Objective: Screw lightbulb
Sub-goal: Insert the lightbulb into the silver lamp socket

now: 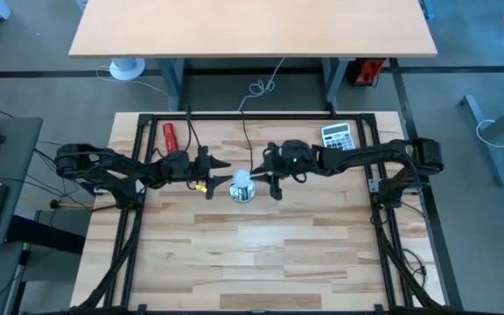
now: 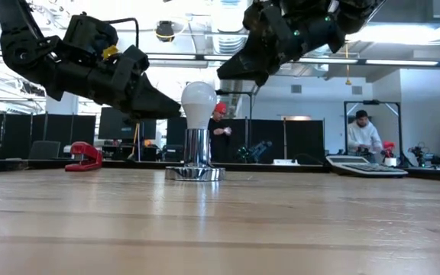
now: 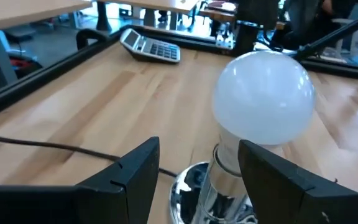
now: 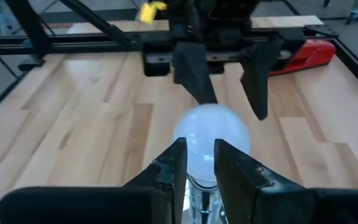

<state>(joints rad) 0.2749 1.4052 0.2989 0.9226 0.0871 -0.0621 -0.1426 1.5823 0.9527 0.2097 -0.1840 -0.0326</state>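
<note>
Left claw (image 1: 219, 180) hangs open beside the lightbulb (image 1: 242, 185), which stands upright in its socket (image 2: 195, 173) near the surface's middle. On the other side, our right claw (image 1: 265, 181) hovers nearly closed, empty. Our worry: an off-centre pinch could tip the socket.

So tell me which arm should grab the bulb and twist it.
Probably the left. The left gripper is open with the bulb just ahead, standing in its socket. The right gripper sits close too, but with its fingers nearly together.
</note>
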